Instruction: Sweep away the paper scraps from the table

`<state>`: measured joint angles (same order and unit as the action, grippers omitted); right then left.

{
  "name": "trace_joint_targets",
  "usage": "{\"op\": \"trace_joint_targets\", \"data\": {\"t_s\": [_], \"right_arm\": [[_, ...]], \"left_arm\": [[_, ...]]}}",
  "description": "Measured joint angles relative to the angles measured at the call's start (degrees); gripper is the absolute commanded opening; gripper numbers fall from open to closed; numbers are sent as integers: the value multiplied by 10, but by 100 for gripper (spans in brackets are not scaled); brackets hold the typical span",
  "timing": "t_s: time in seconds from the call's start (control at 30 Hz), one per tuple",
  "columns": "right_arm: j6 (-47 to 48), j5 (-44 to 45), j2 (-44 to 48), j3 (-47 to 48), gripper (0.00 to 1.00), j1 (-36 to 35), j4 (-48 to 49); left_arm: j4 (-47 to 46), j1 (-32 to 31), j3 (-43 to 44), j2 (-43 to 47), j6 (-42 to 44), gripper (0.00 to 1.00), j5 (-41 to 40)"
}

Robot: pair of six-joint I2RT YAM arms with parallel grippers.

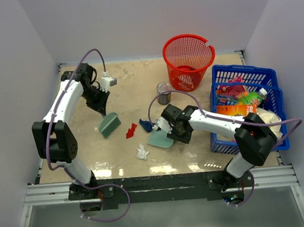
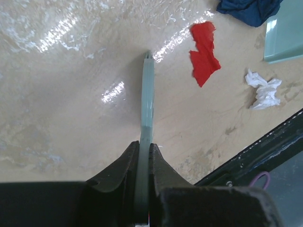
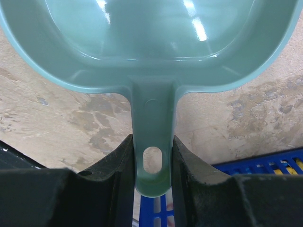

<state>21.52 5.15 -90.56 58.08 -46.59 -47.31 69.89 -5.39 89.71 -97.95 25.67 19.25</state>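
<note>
The red mesh basket [image 1: 189, 60] stands at 1 o'clock near the far wall; something dark lies at its bottom, but through the mesh I cannot tell what. The blue crate [image 1: 272, 78] sits at the 3 o'clock edge, stuffed with packaged goods [image 1: 239, 100] in pink, orange and green, plus a pale bag. A glass jar [image 1: 164, 93] stands upright just beside the basket, at its 7 o'clock.

The table [image 1: 124, 89] has wide bare room on the left half and along the near side up to the black front rail [image 1: 157, 180]; lilac walls [image 1: 12, 77] close it in at 9, 12 and 3 o'clock.

The left gripper [image 1: 99, 104] [image 2: 145, 151] has its jaws clamped on a thin green sweeper blade [image 1: 109, 124] [image 2: 147, 104], whose lower edge is down at the tabletop at 9 o'clock of centre. The right gripper [image 1: 173, 126] [image 3: 154, 156] has its jaws closed on the handle of a teal dustpan [image 1: 160, 139] [image 3: 151, 42], which lies flat near the centre, its glossy bowl facing the blade.

The paper scraps [image 1: 138, 135] lie between blade and dustpan: a red scrap [image 1: 131, 130] [image 2: 203, 54], flat and torn; a dark blue scrap [image 1: 145, 125] [image 2: 248, 9], crumpled, right by the pan's far corner; a white scrap [image 1: 142, 152] [image 2: 264, 90], crumpled, nearest the rail at 6 o'clock
</note>
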Motion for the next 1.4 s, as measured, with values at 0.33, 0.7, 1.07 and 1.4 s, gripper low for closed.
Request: {"op": "trace_joint_targets", "data": {"t_s": [0.33,0.7,1.07,1.4], "right_arm": [[2,0,0,0,0,0,0],[8,4,0,0,0,0,2],[19,27,33,-30,0,0,12],[23,28,37,-36,0,0,15]], "left_arm": [[-9,-35,1,-57,-71,0,71],[-15,-136,102,-154,-99,0,214],[5,-65,112,-134,-78,0,309],[37,11,-41,86,149,0,296]]}}
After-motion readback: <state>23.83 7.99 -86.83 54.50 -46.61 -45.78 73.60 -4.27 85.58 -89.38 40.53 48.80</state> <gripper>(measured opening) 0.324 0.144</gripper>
